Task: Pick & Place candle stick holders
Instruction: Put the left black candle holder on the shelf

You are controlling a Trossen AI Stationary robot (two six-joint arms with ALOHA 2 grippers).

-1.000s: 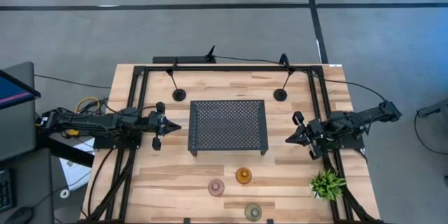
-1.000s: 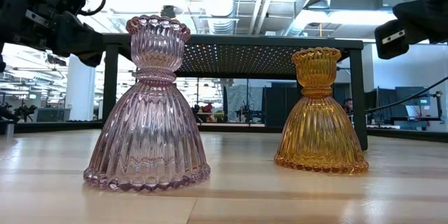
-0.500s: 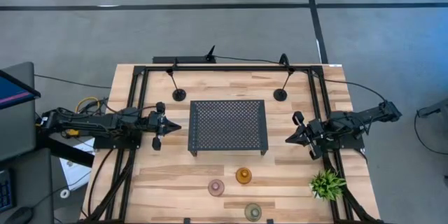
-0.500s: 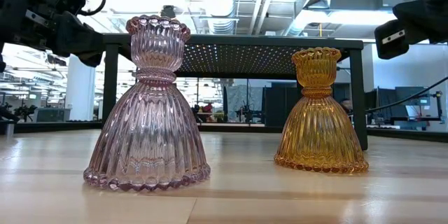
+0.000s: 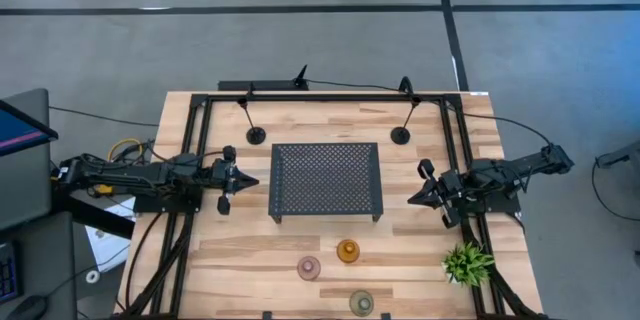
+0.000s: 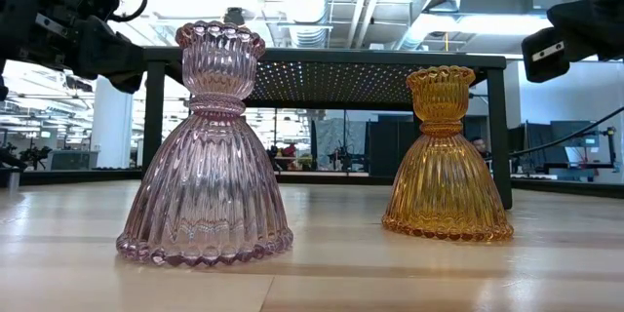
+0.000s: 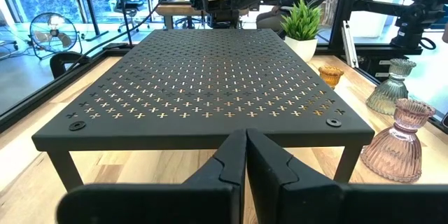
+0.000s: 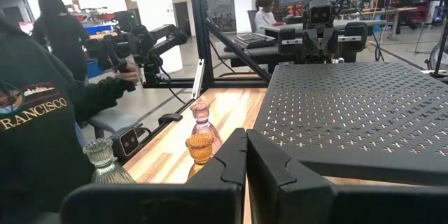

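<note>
Tools left [image 5: 247, 183] and right [image 5: 412, 198] flank the black tray [image 5: 326, 180], both closed and empty.

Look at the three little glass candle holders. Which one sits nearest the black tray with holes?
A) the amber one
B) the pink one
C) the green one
A: seen from above, the amber holder sits just in front of the black tray, the pink holder a bit farther off, and the green holder out by the table's edge.
</note>
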